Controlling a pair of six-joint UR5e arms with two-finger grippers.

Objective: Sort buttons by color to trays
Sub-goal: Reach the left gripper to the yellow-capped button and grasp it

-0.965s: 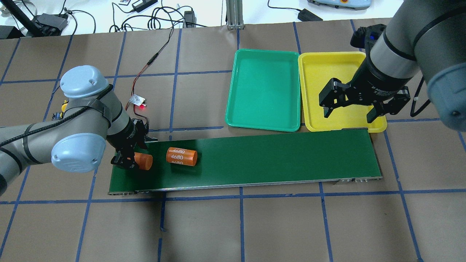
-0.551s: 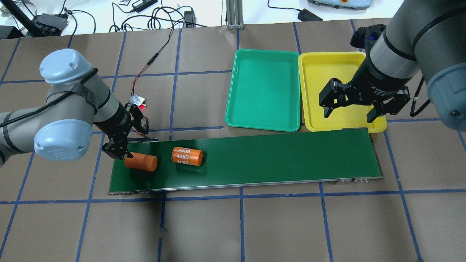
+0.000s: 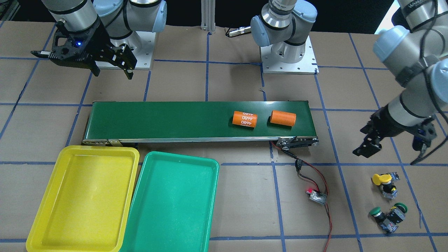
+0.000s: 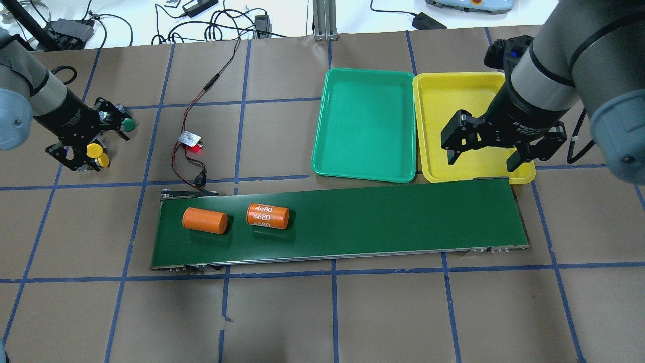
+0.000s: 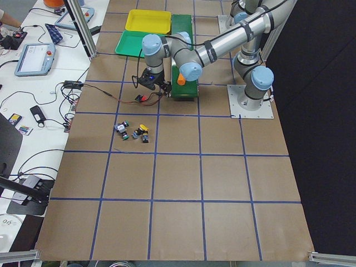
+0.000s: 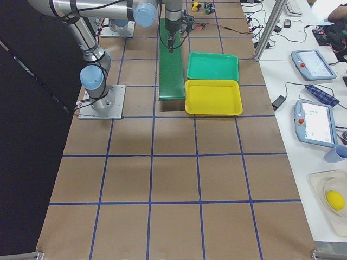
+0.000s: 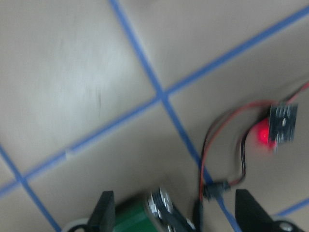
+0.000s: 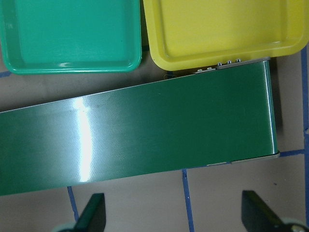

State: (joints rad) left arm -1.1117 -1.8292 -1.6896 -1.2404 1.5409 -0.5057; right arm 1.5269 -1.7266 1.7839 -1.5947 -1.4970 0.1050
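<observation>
Several buttons lie on the table past the conveyor's end: yellow-capped ones (image 4: 93,149) (image 3: 381,179) and green-capped ones (image 3: 376,210) (image 4: 129,124). My left gripper (image 3: 390,148) (image 4: 88,137) hovers by them, open and empty, touching none; its wrist view shows table, wires and a corner of the conveyor between the spread fingers (image 7: 104,212). My right gripper (image 4: 484,151) (image 3: 112,72) is open and empty high over the conveyor belt, by the yellow tray. The teal tray (image 4: 365,126) beside it is empty. Both trays show in the right wrist view, teal (image 8: 72,34) and yellow (image 8: 222,29).
The dark-green conveyor belt (image 4: 378,222) carries two orange cylinders, a plain one (image 4: 205,221) and one marked 4680 (image 4: 267,216). A small circuit board with a red light (image 4: 190,139) and its wires lie between the buttons and the belt.
My left gripper has left the plain orange cylinder on the belt and swung far left to the buttons. Both cylinders have drifted right on the belt. The right arm has not moved.
</observation>
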